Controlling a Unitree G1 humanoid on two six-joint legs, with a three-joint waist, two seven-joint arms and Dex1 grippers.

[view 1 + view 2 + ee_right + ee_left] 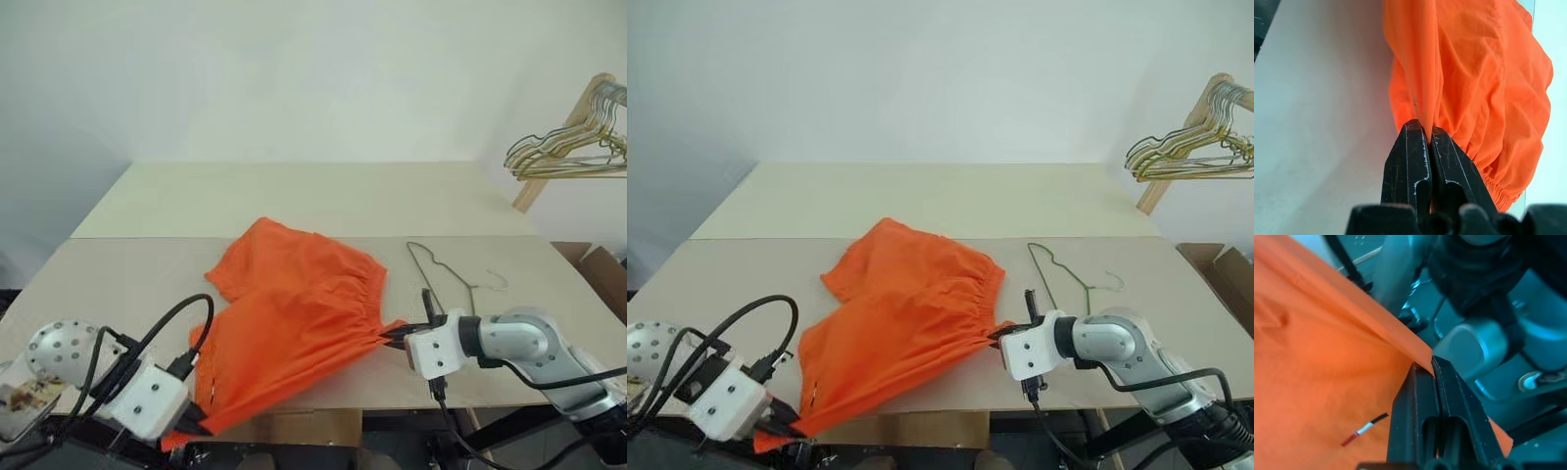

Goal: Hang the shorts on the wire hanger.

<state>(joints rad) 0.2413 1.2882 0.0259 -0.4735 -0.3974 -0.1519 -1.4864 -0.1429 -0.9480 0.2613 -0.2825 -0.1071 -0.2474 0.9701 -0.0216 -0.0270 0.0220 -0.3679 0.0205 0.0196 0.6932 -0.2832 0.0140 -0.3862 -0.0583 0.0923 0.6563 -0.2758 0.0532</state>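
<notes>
The bright orange shorts (294, 313) lie spread across the pale table (118, 274), with the near part stretched between my two grippers. My left gripper (186, 426) is shut on a lower corner of the shorts (1327, 382) at the table's front edge. My right gripper (392, 338) is shut on the gathered waistband end of the shorts (1474, 88). The wire hanger (446, 269) lies flat on the table just beyond my right gripper, apart from the fabric.
A bunch of pale wire hangers (568, 147) hangs on a wooden rack (563, 127) at the far right. A cardboard box (602, 279) sits beside the table's right end. Black cables (157, 338) loop over my left wrist.
</notes>
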